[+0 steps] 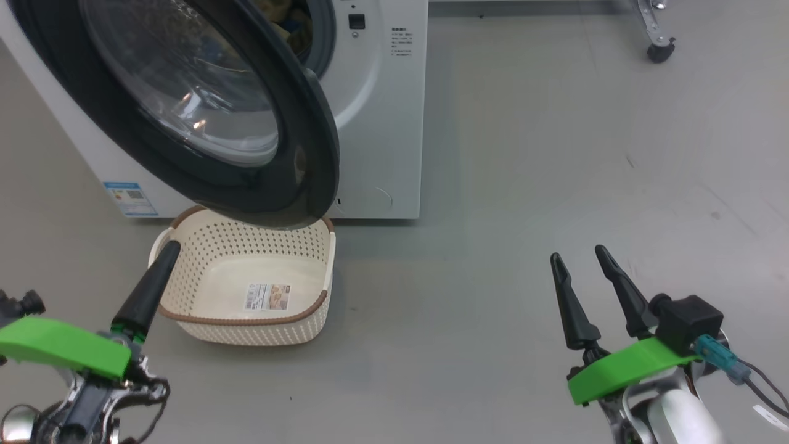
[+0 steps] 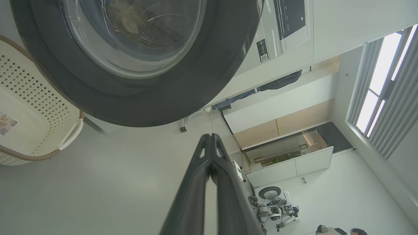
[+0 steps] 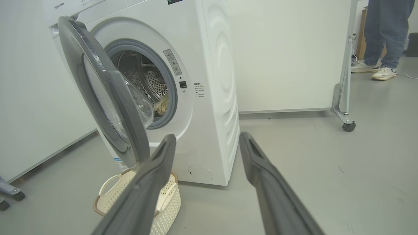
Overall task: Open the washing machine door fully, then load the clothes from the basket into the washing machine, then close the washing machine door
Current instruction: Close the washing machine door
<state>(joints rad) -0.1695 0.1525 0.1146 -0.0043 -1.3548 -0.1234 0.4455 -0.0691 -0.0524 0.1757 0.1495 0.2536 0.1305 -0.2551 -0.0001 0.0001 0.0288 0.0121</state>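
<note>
The washing machine (image 1: pixel 376 111) (image 3: pixel 215 98) stands at the upper left with its door (image 1: pixel 185 111) (image 2: pixel 137 62) (image 3: pixel 104 94) swung partly out over the basket (image 1: pixel 246 320) (image 2: pixel 29 107) (image 3: pixel 166 205). The basket holds nothing but its paper label. Cream-yellow clothes (image 3: pixel 162 104) (image 1: pixel 290 24) lie inside the steel drum. My left gripper (image 1: pixel 169 250) (image 2: pixel 211 138) is shut on nothing, its tip at the basket's left handle, below the door. My right gripper (image 1: pixel 578 256) (image 3: pixel 207 140) is open above the bare floor, well right of the basket.
Grey floor spreads to the right of the machine. A white panel on a castor (image 3: pixel 348 126) (image 1: pixel 659 50) stands behind it, with a person's legs and shoes (image 3: pixel 378 70) beyond. Another robot (image 2: pixel 274 209) stands far off in the room.
</note>
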